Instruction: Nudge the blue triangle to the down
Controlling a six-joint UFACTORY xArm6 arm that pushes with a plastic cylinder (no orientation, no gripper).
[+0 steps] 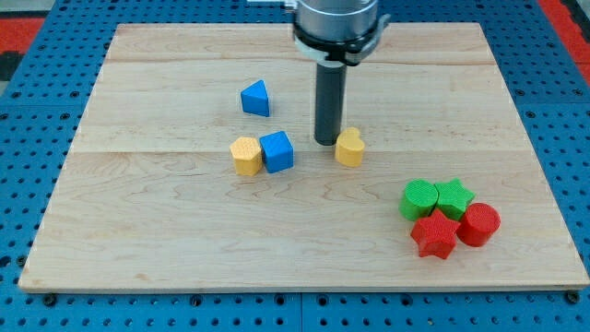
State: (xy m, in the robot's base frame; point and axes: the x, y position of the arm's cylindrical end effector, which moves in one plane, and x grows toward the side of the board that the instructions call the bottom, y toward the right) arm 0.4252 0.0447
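Observation:
The blue triangle (pixel 256 98) lies on the wooden board (pixel 166 221), left of centre toward the view's top. My tip (pixel 328 141) stands near the board's middle, to the right of and a little below the triangle, apart from it. The tip is right beside the left edge of a yellow heart-shaped block (pixel 349 148). The dark rod rises from the tip to the arm's end at the view's top.
A yellow hexagon block (pixel 245 156) and a blue cube (pixel 277 151) sit touching, just below the triangle. At the lower right cluster a green cylinder (pixel 419 199), a green star (pixel 454 196), a red star (pixel 435 236) and a red cylinder (pixel 478 224).

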